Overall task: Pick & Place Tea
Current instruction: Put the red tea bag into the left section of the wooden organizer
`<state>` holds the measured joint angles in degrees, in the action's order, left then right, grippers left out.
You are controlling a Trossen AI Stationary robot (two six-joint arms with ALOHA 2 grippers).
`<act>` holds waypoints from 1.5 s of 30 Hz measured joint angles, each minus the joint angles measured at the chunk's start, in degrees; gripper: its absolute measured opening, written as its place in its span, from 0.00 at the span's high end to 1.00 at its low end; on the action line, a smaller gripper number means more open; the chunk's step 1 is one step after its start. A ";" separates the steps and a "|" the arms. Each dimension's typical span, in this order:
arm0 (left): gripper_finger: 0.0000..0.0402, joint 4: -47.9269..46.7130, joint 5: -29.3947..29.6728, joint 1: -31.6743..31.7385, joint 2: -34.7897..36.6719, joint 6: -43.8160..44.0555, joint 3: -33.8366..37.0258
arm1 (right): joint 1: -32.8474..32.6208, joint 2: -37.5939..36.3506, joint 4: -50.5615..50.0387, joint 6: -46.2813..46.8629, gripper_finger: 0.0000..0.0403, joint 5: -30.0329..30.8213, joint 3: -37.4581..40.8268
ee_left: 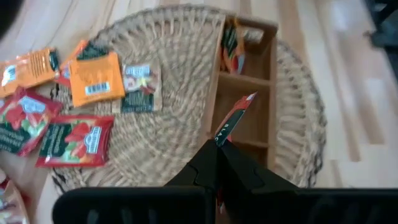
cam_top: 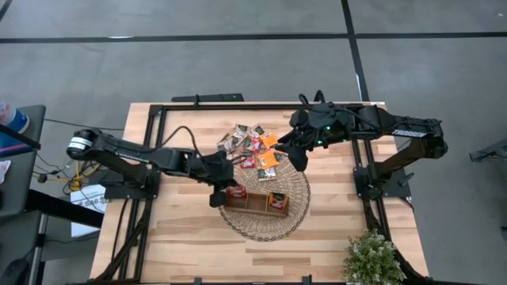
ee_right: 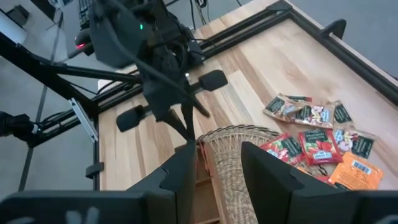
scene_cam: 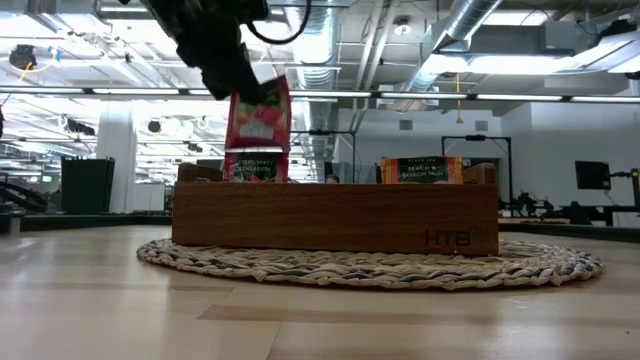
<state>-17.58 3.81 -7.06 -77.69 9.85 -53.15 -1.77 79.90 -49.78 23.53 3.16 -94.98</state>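
Lowering a red sachet into the tray

We are pinching a red sachet [scene_cam: 258, 118] by its top edge in our left gripper [ee_left: 219, 163] — hanging over the tray's [scene_cam: 330, 218] end compartment. It is looking light, thin and floppy, so edge grips suit it. Our right gripper [ee_right: 217, 163] is hovering half-open, empty, above the loose pile [cam_top: 255, 145].

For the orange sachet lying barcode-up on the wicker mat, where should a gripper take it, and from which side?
Probably from above, on a free edge. The orange sachet lies flat on the wicker mat, so its faces offer no purchase. Its corner toward the pale sachet looks clearest; the opposite side overlaps another sachet. The right gripper is nearest.
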 joint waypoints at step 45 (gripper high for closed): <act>1.00 0.61 7.91 -3.12 -6.74 -0.17 0.02 | -0.06 -0.04 -0.53 0.00 0.71 -0.13 0.00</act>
<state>-16.97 11.72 -10.17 -84.42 9.67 -53.12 -1.83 79.85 -50.30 23.53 3.03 -94.98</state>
